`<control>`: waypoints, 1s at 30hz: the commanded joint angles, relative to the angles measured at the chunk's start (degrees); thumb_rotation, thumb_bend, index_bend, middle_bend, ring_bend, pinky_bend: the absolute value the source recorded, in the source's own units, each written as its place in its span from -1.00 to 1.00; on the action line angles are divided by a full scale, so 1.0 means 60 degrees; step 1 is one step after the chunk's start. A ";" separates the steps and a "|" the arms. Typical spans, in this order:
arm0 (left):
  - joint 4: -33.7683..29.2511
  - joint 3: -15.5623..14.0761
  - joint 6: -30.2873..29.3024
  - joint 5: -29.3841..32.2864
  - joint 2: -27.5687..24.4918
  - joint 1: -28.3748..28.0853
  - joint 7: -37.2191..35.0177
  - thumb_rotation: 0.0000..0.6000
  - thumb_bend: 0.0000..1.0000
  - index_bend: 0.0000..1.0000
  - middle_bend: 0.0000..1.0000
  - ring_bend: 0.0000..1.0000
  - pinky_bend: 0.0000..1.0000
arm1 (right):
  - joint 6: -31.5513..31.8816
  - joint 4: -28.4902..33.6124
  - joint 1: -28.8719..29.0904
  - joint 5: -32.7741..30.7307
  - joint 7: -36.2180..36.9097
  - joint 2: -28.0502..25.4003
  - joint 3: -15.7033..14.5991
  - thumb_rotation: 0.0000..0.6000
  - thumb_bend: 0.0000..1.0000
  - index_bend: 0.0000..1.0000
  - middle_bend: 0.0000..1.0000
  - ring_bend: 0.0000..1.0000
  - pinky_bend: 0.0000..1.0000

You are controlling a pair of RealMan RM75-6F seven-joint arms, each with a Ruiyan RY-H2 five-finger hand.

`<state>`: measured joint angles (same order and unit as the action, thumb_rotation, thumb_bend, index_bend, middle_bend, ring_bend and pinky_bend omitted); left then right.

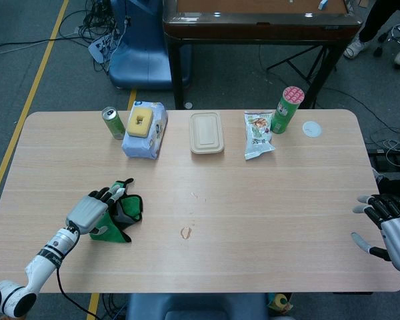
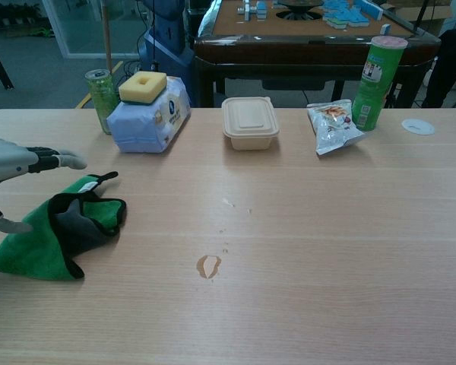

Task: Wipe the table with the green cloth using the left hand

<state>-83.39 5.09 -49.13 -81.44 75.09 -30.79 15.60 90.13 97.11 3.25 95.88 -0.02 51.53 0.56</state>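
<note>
The green cloth (image 1: pixel 120 212) (image 2: pixel 53 232), edged in black with a grey inner side, lies crumpled on the left part of the table. My left hand (image 1: pixel 91 211) (image 2: pixel 15 162) hovers above its left half, fingers stretched out and apart, holding nothing. In the chest view the hand is clearly above the cloth, not touching it. A small wet spill (image 1: pixel 186 233) (image 2: pixel 208 266) sits near the table's middle, with a few droplets (image 2: pixel 228 203) beyond it. My right hand (image 1: pixel 390 227) stays at the table's right edge, open and empty.
Along the far edge stand a green can (image 1: pixel 112 123), a wipes pack with a yellow sponge on top (image 1: pixel 145 128), a beige lidded box (image 1: pixel 207 132), a snack bag (image 1: pixel 258 133), a green tube (image 1: pixel 288 109) and a white lid (image 1: pixel 311 129).
</note>
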 commanded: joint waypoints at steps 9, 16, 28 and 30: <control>0.1191 0.0052 0.0880 0.1002 0.0876 -0.0699 0.0040 1.00 -0.61 -0.90 -0.97 -0.88 -0.64 | -0.0016 -0.0115 -0.0057 -0.0100 0.0117 0.0035 0.0003 1.00 -0.41 -0.22 -0.41 -0.57 -0.62; 0.1939 0.0098 0.1345 0.1494 0.1364 -0.1103 -0.0047 1.00 -0.62 -0.65 -0.92 -0.78 -0.59 | 0.0001 -0.0166 -0.0116 -0.0156 0.0160 0.0063 -0.0003 1.00 -0.41 -0.22 -0.41 -0.57 -0.62; 0.2528 0.0090 0.1461 0.1502 0.1935 -0.1457 -0.0803 1.00 -0.61 0.08 -0.02 0.03 0.49 | 0.0066 -0.0198 -0.0188 -0.0176 0.0195 0.0082 0.0008 1.00 -0.41 -0.22 -0.41 -0.57 -0.62; 0.2496 0.0160 0.1369 0.1458 0.1994 -0.1489 -0.1083 1.00 -0.61 0.15 0.11 0.13 0.60 | 0.0079 -0.0194 -0.0199 -0.0165 0.0191 0.0074 0.0007 1.00 -0.41 -0.22 -0.41 -0.57 -0.62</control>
<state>-68.39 5.77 -40.50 -72.41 86.66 -39.48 10.19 90.59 95.94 2.07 94.88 1.14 51.98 0.60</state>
